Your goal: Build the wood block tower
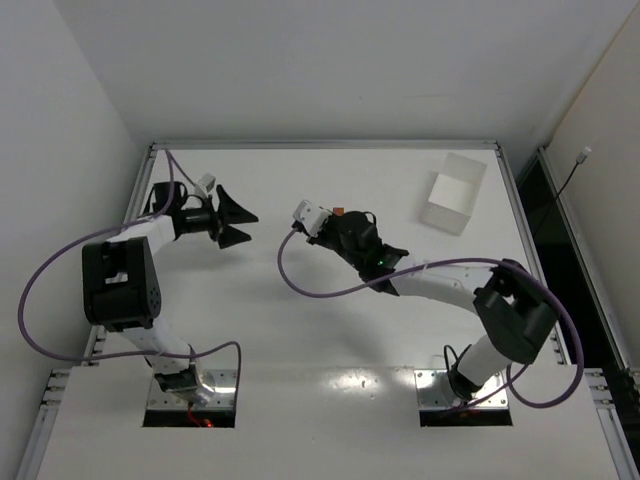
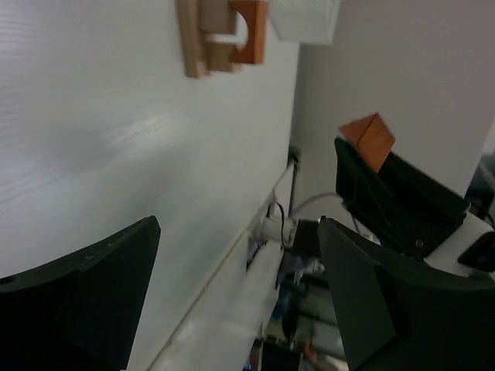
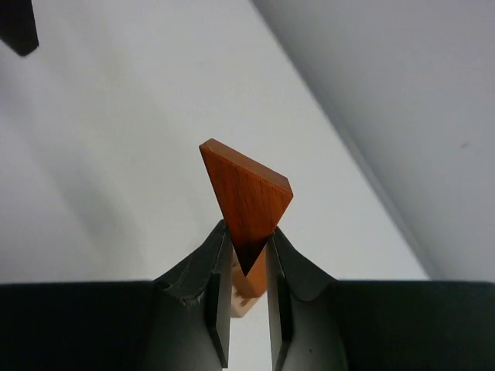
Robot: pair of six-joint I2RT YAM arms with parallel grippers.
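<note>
My right gripper (image 3: pixel 247 236) is shut on a reddish-orange wedge (image 3: pixel 249 193), point down between the fingers. Right below it stands the block tower (image 3: pixel 251 284), an orange block on pale tan ones. In the left wrist view the tower (image 2: pixel 224 35) shows a thin tan stick, tan blocks and an orange arch piece, with the held wedge (image 2: pixel 370 139) apart from it. In the top view my right gripper (image 1: pixel 338 216) is at mid-table and only an orange speck of the tower (image 1: pixel 340 211) shows. My left gripper (image 1: pixel 245 226) is open and empty to the left, as its wrist view (image 2: pixel 238 226) confirms.
A white rectangular tray (image 1: pixel 455 190) stands at the back right of the table; it also shows behind the tower in the left wrist view (image 2: pixel 305 19). The table's metal rim (image 1: pixel 320 145) runs along the far edge. Purple cables loop beside both arms.
</note>
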